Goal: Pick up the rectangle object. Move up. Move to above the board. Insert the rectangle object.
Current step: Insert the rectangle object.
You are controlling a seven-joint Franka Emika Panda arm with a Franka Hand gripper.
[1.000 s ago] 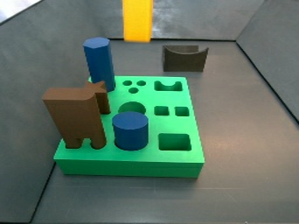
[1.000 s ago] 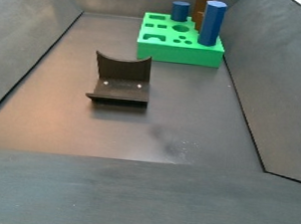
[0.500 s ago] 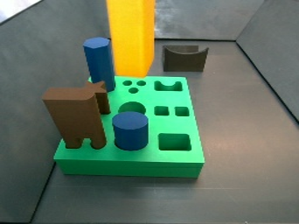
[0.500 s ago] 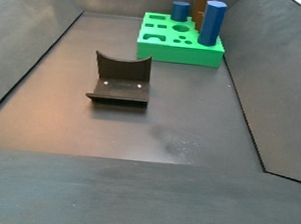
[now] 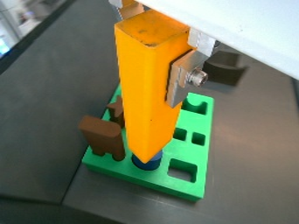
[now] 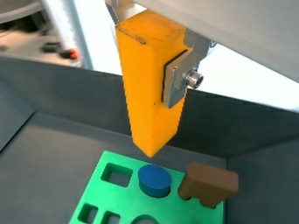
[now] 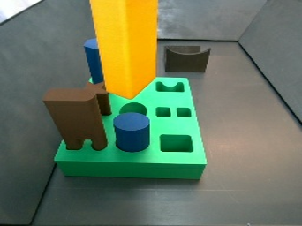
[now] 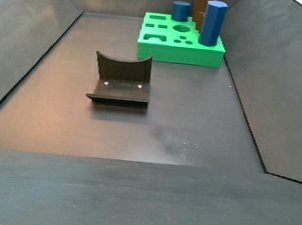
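Gripping fingers (image 5: 184, 75), rectangle object (image 5: 152, 87) wrist- and side-visible.

One rectangle object (image 7: 125, 46) sits in the one gripper (image 5: 176, 74), above the board. One board (image 7: 177, 163) carries two blue posts (image 7: 131, 132) and one brown notched block (image 7: 76, 117). One fixture (image 8: 119, 79) stands on the floor.

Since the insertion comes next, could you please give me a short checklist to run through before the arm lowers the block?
1. Grip: rectangle object clamped between the end effector fingers: ok.
2. Height: block's lower end above the board, not touching, in both wrist views: ok.
3. Block upright: ok.
4. Lower end lined up with a matching cut-out: cannot tell.
5. Neighbours: blue cylinder and brown block sit close below; clearance: cannot tell.
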